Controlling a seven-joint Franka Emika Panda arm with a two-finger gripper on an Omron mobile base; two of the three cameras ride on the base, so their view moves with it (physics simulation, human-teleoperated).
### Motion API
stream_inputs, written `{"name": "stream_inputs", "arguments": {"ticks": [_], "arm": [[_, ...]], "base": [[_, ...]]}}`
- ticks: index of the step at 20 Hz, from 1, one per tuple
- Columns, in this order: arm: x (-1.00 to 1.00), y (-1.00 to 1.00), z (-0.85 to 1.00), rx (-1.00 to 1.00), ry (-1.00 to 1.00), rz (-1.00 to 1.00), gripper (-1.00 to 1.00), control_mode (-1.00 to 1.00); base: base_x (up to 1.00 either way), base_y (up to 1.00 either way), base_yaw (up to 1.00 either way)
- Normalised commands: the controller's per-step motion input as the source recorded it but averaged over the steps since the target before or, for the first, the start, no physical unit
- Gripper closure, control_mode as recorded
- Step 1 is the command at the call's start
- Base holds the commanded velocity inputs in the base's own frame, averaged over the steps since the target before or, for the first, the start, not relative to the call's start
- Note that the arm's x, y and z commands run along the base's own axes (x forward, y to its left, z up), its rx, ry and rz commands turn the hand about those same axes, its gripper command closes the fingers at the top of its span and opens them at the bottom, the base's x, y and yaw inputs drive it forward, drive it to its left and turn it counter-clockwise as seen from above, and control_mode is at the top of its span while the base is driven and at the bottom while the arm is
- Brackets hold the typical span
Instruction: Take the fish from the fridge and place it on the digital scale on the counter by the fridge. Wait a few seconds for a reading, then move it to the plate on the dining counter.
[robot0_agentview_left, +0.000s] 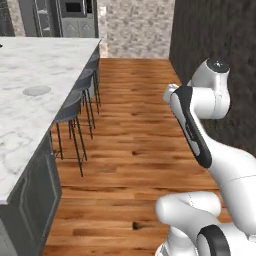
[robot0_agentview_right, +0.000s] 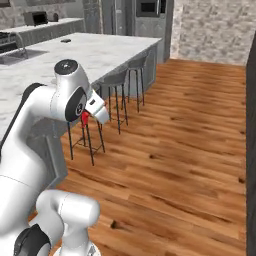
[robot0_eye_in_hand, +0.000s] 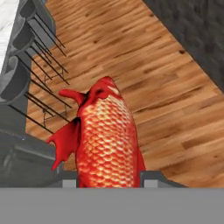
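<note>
The red-orange fish (robot0_eye_in_hand: 106, 135) stands lengthwise between my fingertips in the hand view, head away from the camera, above the wooden floor. My gripper (robot0_eye_in_hand: 109, 181) is shut on its tail end. In the right base view the gripper (robot0_agentview_right: 86, 119) hangs under the white wrist with a bit of the red fish (robot0_agentview_right: 85, 117) showing, level with the dining counter's (robot0_agentview_right: 85, 55) near corner. The round light grey plate (robot0_agentview_left: 36, 90) lies flat on the dining counter (robot0_agentview_left: 45, 55), well to the left of the arm. The fridge and the digital scale are visible in the right base view.
Grey bar stools (robot0_agentview_left: 75, 102) line the dining counter's side, between it and the arm. A sink (robot0_agentview_right: 11, 56) is set into the far part of the top. A dark wall (robot0_agentview_left: 220, 35) rises on the right. Open wooden floor (robot0_agentview_left: 135, 140) stretches ahead.
</note>
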Motion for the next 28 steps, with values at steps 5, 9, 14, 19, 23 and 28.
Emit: {"name": "stream_inputs", "arguments": {"ticks": [5, 9, 14, 19, 23, 28], "arm": [[0.0, 0.0, 0.0, 0.0, 0.0, 0.0, 1.0, 1.0], [0.0, 0.0, 0.0, 0.0, 0.0, 0.0, 1.0, 1.0], [0.0, 0.0, 0.0, 0.0, 0.0, 0.0, 1.0, 1.0], [0.0, 0.0, 0.0, 0.0, 0.0, 0.0, 1.0, 1.0], [0.0, 0.0, 0.0, 0.0, 0.0, 0.0, 1.0, 1.0], [0.0, 0.0, 0.0, 0.0, 0.0, 0.0, 1.0, 1.0]], "base": [[0.94, -0.63, 0.53], [0.9, -0.66, 0.53], [0.89, -0.67, 0.52], [0.86, -0.7, 0.52], [0.83, -0.69, 0.53], [0.79, -0.65, 0.55]]}}
